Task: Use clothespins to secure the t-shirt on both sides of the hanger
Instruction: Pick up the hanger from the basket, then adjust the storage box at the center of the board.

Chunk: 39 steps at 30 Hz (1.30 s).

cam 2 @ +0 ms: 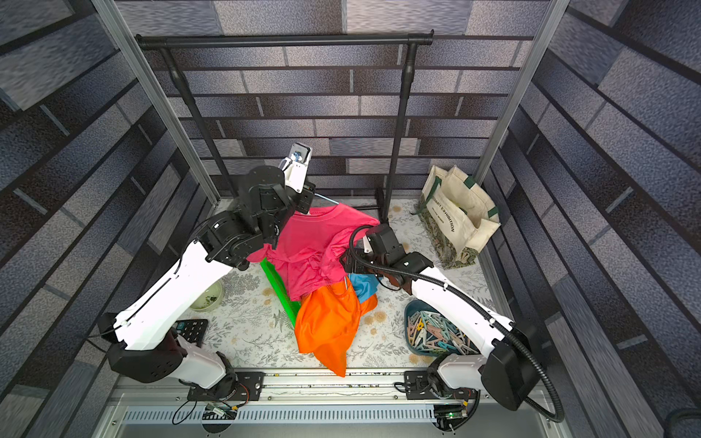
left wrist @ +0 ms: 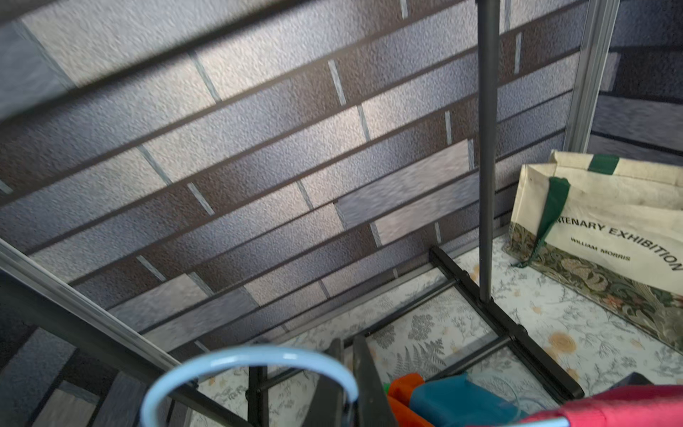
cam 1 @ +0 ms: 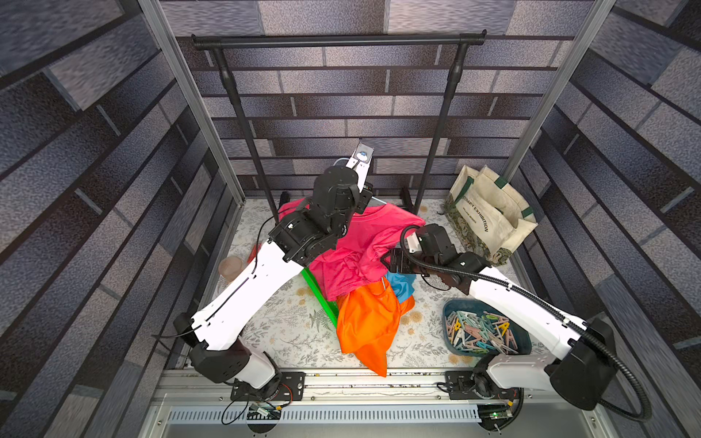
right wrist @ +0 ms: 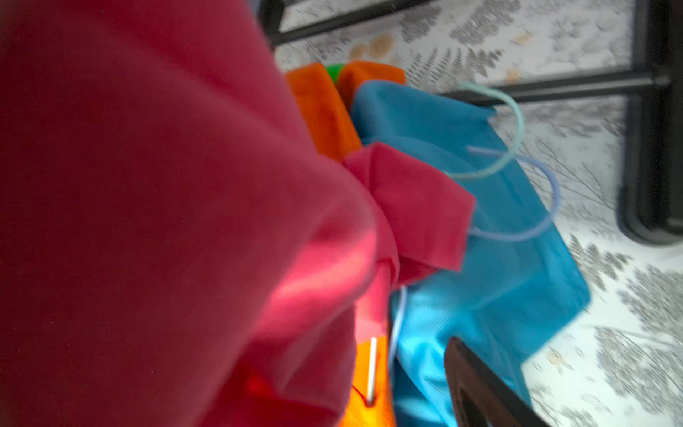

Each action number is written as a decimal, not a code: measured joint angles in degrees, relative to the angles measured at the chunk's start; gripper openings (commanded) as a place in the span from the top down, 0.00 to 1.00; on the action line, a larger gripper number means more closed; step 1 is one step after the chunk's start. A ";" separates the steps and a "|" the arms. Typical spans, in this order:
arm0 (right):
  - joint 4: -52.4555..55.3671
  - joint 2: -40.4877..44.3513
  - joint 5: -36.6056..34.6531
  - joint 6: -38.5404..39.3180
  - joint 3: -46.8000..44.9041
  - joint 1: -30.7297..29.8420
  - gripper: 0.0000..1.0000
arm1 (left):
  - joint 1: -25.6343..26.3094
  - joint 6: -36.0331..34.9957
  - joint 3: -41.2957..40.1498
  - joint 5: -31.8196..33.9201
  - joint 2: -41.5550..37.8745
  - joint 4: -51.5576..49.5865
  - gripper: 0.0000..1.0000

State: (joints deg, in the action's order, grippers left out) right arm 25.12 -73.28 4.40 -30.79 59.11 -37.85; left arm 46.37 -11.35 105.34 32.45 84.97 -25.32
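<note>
Dozens of pastel clothespins (cam 1: 480,332) (pink, mint, pale blue, yellow, beige) are heaped loose in a teal dish (cam 1: 455,303), visible in both top views (cam 2: 436,333). The dish sits on the table right of the pink t-shirt (cam 1: 364,242) and nearer the robot base, apart from it.

The pink t-shirt is on a light-blue hanger (left wrist: 251,355), lifted off the table and bunched and sagging on its right side. The left gripper (left wrist: 347,342) is at the shirt's collar end, fingers clenched on the hanger just below the hook. The right gripper (cam 1: 390,261) is against the shirt's right edge. The right wrist view shows one dark finger (right wrist: 480,384) beside the cloth and pink fabric covers the rest, but it is open, not gripping.

Below the shirt's near edge:
- An orange garment (cam 1: 364,322) drapes toward the robot.
- A blue garment (cam 1: 402,284) lies just right of that.
- In the right wrist view, a mint hanger hook (right wrist: 513,122) and a lilac hanger hook (right wrist: 547,207) lie over the blue cloth.
- A green plastic frame (cam 1: 320,294) shows under the shirt's left side.

Other containers:
- A cream canvas tote (cam 1: 489,216) with green handles, printed "EXHIBITION", stands open right of and beyond the shirt. Its contents are not discernible.
- A pale green bowl (cam 2: 208,297) left of the shirt holds dark specks.
- A translucent pinkish cup (cam 1: 230,267) is also left of the shirt, contents unclear.

A calculator (cam 2: 191,330) lies left of the shirt, nearer the robot. A black garment rack (cam 1: 337,40) stands beyond the shirt.
</note>
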 measured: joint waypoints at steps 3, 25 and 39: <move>3.87 2.60 -3.15 1.11 -3.93 0.00 0.10 | -1.11 3.32 -6.51 -0.59 -2.71 2.69 1.00; 34.86 22.71 -22.51 -6.60 -11.74 3.78 0.54 | -7.63 20.90 -29.70 -4.11 -10.36 9.03 1.00; 21.59 12.00 -9.09 -8.50 -19.98 23.52 0.56 | -11.10 24.81 -32.63 -10.03 -13.35 9.51 0.99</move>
State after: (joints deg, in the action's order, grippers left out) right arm 46.72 -61.28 -4.69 -39.29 39.13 -14.33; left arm 35.27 13.45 72.71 22.41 71.61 -15.81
